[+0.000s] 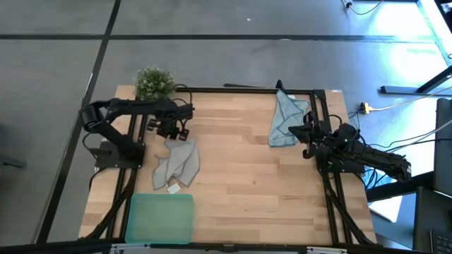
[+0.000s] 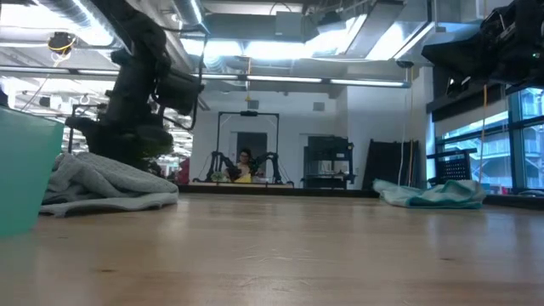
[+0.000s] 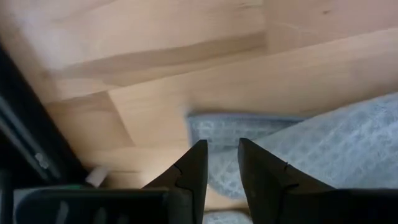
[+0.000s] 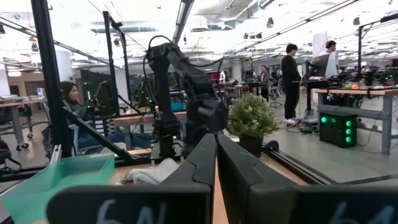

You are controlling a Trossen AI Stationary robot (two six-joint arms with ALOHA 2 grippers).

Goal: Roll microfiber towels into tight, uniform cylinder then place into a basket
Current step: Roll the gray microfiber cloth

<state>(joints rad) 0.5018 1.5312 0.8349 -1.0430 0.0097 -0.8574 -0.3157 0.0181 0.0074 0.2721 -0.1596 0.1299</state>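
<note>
The pale grey towel (image 1: pixel 178 162) lies crumpled on the table's left half, its white tag (image 1: pixel 171 188) at the near end. My left gripper (image 3: pixel 222 144) points down over the towel's far corner (image 3: pixel 239 127), fingers a little open, one on either side of the corner's edge. The light blue towel (image 1: pixel 286 116) lies bunched at the far right, its far end over the table's frame rail. My right gripper (image 4: pixel 216 138) is shut and waits just right of the blue towel's near end. The mint-green basket (image 1: pixel 161 217) stands at the near left. My left gripper comes from above at the grey towel's far corner (image 3: pixel 249 134), with cloth showing through the gap between its fingers. I cannot tell whether the fingertips touch the cloth.
A small potted plant (image 1: pixel 154 81) stands at the far left corner. Black frame rails (image 1: pixel 247 89) run along the table's edges. Bare wood (image 1: pixel 240 176) lies between the two towels. People show in the room beyond the table.
</note>
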